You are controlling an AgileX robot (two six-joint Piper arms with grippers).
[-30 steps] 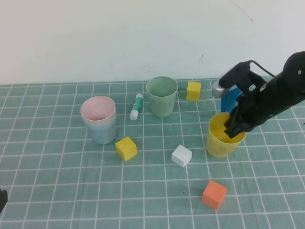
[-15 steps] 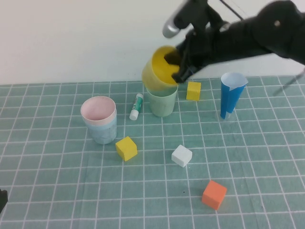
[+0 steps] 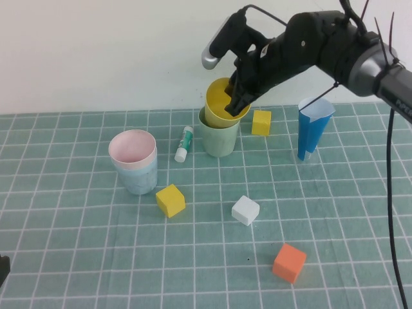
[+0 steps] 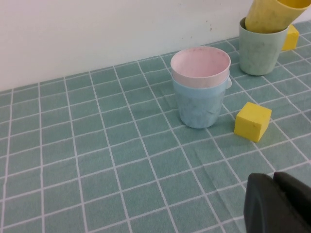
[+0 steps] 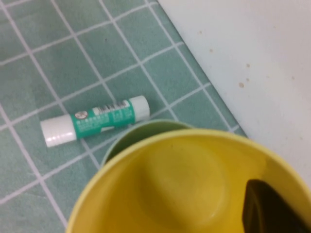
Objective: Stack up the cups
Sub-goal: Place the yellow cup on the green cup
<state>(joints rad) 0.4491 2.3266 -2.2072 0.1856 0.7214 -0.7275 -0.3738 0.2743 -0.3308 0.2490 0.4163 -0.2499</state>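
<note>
Green mat (image 3: 77, 257): right gripper (image 3: 237, 102) tilts yellow cup (image 3: 222, 103); left gripper (image 4: 277, 204) parked.

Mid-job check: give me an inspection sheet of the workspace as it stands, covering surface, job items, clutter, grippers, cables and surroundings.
Surface: green gridded mat, flat.
Job's things: pink cup nested in light blue cup; yellow cup tilted, its base entering the pale green cup, not seated.
Clutter: glue stick, two yellow blocks, white block, orange block, dark-blue cone.
Grippers: right gripper holds the yellow cup by its rim; left gripper high over the mat's near-left corner, jaws unclear.
Cables: black cable hangs at the right edge.
Surroundings: plain white wall.
</note>
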